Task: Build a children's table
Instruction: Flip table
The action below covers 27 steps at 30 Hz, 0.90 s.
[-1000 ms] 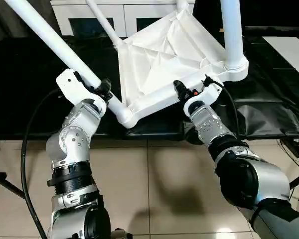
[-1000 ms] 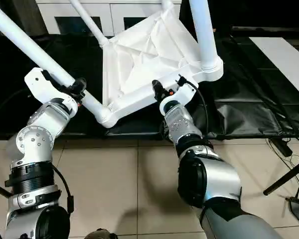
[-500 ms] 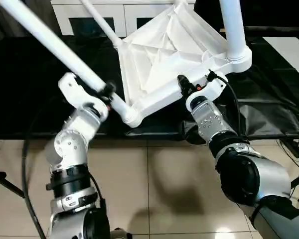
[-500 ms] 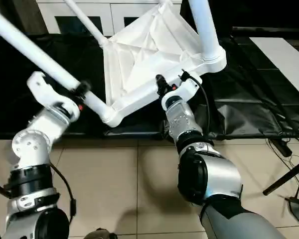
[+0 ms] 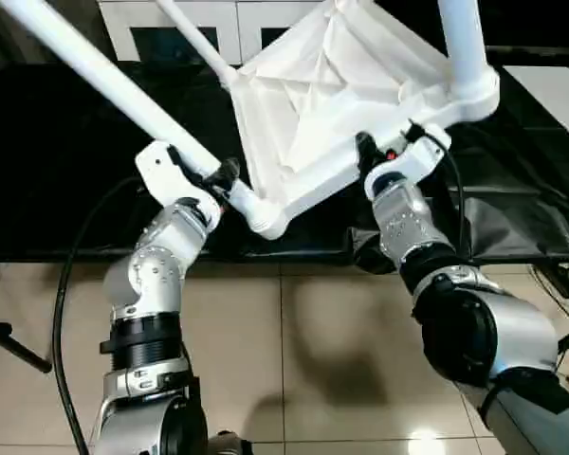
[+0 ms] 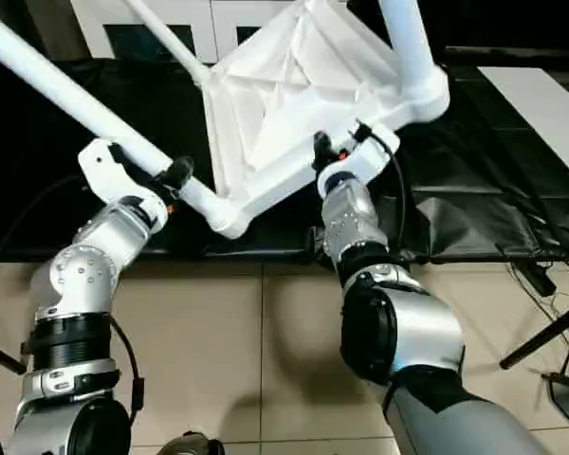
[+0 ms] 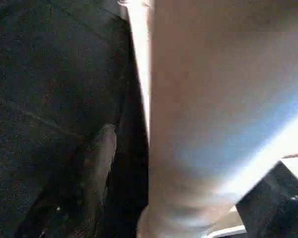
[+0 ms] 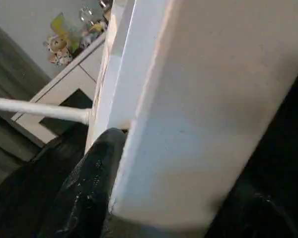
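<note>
Tilted higher than a second before, the white plastic ribbed table top [image 5: 332, 95] hung over the black mat [image 5: 66, 161]. Right hand [image 5: 384, 156] clenched its near rim; left hand [image 5: 213, 175] loosely straddled a white tube leg [image 5: 114, 81].

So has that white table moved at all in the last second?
Yes. The table has swung toward the right and up in the head view: its near corner socket has shifted right along the black mat's edge.
</note>
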Motion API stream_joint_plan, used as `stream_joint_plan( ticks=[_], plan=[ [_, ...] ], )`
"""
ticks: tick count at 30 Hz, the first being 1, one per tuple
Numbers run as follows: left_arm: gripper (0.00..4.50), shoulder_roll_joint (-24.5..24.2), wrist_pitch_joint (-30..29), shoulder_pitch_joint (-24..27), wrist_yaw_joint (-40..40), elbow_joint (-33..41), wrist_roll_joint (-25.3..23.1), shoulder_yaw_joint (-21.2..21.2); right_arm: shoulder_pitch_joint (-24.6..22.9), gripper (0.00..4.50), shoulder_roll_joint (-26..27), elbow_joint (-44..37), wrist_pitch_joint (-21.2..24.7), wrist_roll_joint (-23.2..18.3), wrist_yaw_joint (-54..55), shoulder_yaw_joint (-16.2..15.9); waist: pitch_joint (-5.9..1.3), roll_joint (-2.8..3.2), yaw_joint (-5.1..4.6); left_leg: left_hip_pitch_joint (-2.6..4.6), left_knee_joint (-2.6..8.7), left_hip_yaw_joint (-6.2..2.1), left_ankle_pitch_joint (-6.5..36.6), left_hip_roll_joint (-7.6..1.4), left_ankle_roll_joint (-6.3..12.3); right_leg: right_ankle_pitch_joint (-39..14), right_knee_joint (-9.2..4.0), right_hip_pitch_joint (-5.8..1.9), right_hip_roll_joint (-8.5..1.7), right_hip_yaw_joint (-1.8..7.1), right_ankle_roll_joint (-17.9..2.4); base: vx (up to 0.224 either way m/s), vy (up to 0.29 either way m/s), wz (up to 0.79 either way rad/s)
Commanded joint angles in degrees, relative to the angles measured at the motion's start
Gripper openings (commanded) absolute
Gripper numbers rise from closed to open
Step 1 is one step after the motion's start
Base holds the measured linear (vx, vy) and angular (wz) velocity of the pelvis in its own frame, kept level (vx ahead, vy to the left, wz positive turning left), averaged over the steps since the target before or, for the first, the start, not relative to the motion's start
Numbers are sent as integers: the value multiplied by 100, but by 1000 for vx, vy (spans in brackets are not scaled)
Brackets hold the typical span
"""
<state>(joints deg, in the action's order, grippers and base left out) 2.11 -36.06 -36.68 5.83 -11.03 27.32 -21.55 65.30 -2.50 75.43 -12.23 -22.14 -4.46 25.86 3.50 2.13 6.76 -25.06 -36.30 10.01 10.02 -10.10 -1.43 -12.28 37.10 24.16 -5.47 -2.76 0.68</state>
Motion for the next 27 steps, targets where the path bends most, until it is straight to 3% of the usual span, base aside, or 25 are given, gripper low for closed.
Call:
stream_joint_plan(
  ticks=[1, 3, 14, 18, 22, 23, 24, 27],
  plan=[
    [357, -237, 199, -30, 235, -79, -225, -206, 162, 204, -388, -185, -455, 296, 132, -149, -527, -64, -28, 252, 344, -34, 222, -225, 684, 450, -291, -287, -225, 120, -1499, 0, 0, 0],
    [357, -278, 309, -30, 243, -101, -271, -197, 193, 198, -411, -178, -514, 308, 165, -139, -526, -97, -29, 246, 353, -34, 242, -227, 656, 484, -290, -294, -226, 121, -1482, 0, 0, 0],
    [357, -421, 482, 59, 109, -11, -292, -110, 295, 195, -546, -176, -766, 416, 459, -143, -533, -100, -28, 240, 344, -19, 243, -211, 652, 463, -284, -279, -228, 128, -1422, 0, 0, 0],
    [357, -396, 579, 99, 51, 57, -11, -325, 414, 190, -703, -185, -872, 484, 591, -182, -534, -102, -36, 241, 345, -22, 283, -212, 619, 447, -282, -280, -217, 125, -1396, 0, 0, 0],
    [394, -323, 561, 119, -118, 244, 457, -541, 488, 173, -814, -191, -914, 547, 638, -216, -537, -107, -22, 246, 334, -7, 307, -204, 561, 529, -272, -277, -214, 127, -1432, 0, 0, 0],
    [394, -325, 571, 123, -108, 260, 448, -535, 495, 173, -825, -192, -919, 557, 646, -221, -540, -102, -13, 255, 326, -8, 296, -206, 577, 567, -268, -269, -202, 125, -1420, 0, 0, 0],
    [402, -330, 588, 129, -90, 288, 432, -525, 506, 169, -844, -193, -929, 572, 658, -228, -534, -148, -14, 259, 325, 2, 308, -206, 600, 561, -278, -265, -191, 128, -1401, 0, 0, 0],
    [420, -356, 622, 137, -42, 287, 369, -489, 530, 152, -880, -192, -952, 632, 701, -252, -528, -130, 1, 242, 326, -6, 295, -200, 592, 467, -270, -270, -194, 128, -1307, 0, 0, 0]
  ],
)
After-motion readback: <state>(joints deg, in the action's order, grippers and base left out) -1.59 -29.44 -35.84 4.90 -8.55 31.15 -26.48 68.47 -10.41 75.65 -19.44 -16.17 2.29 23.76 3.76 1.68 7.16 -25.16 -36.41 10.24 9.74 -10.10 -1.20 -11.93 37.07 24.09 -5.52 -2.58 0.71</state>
